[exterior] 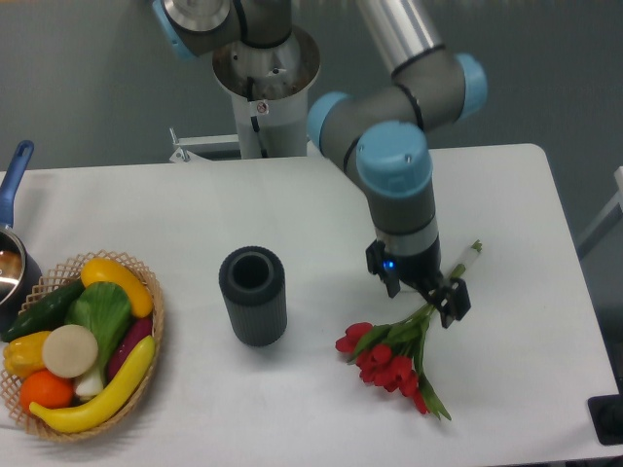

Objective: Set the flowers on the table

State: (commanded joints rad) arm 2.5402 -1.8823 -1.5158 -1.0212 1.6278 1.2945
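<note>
The flowers [387, 362], a bunch of red tulip buds with green stems and leaves, lie on the white table [545, 214] at the front right. The buds point to the front left and the stem ends point to the back right. My gripper [422, 294] stands straight down over the middle of the stems. Its two dark fingers [390, 279] are spread apart on either side of the stems and look open, not pinching them. The dark ribbed vase [253, 295] stands upright and empty to the left of the flowers.
A wicker basket [156, 326] of toy fruit and vegetables sits at the front left. A pot with a blue handle [18, 165] is at the left edge. The robot base [265, 88] stands behind the table's far edge.
</note>
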